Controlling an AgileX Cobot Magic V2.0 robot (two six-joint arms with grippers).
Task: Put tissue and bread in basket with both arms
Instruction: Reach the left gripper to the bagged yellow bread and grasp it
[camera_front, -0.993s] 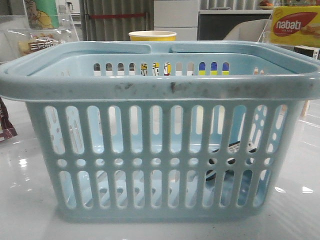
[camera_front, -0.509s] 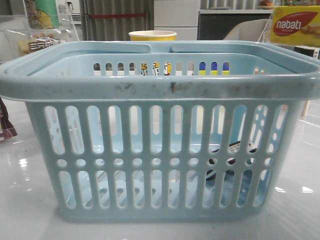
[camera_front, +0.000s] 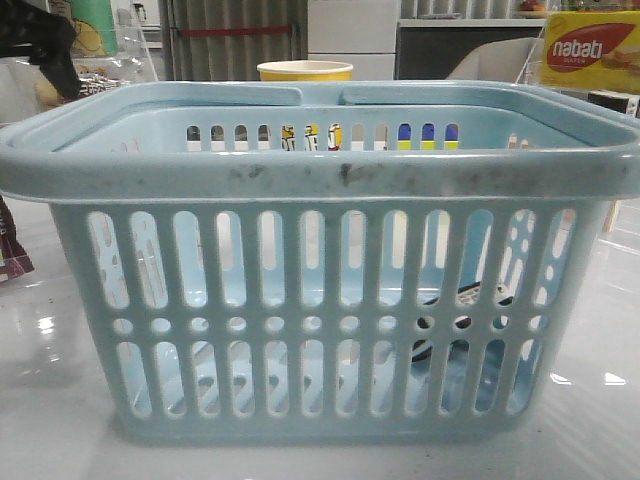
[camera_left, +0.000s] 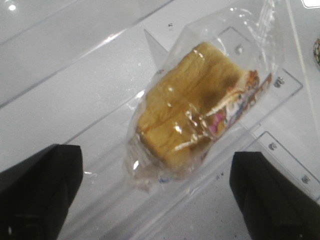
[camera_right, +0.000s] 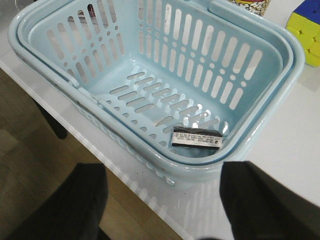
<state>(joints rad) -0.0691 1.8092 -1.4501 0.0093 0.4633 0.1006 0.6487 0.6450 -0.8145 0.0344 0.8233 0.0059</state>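
The pale blue-grey basket (camera_front: 320, 180) fills the front view and also shows in the right wrist view (camera_right: 280, 50). The dark tissue pack (camera_right: 196, 137) lies on the basket floor near one corner; it shows dimly through the slots (camera_front: 460, 330). The bread (camera_left: 195, 105), a golden loaf in a clear bag, lies on a clear acrylic stand. My left gripper (camera_left: 155, 195) is open and hovers over the bread, its fingers (camera_left: 35, 190) wide on either side; it shows at the far left in the front view (camera_front: 40, 45). My right gripper (camera_right: 160, 205) is open and empty above the table edge beside the basket.
A yellow-rimmed paper cup (camera_front: 305, 71) stands behind the basket. A yellow Nabati box (camera_front: 590, 50) is at the back right. A colour cube (camera_right: 305, 30) sits beside the basket. The table edge (camera_right: 100, 145) and brown floor (camera_right: 30, 165) lie below the right gripper.
The left gripper has come into the front view at the upper left, over the bread's spot. The basket and the tissue have not moved.
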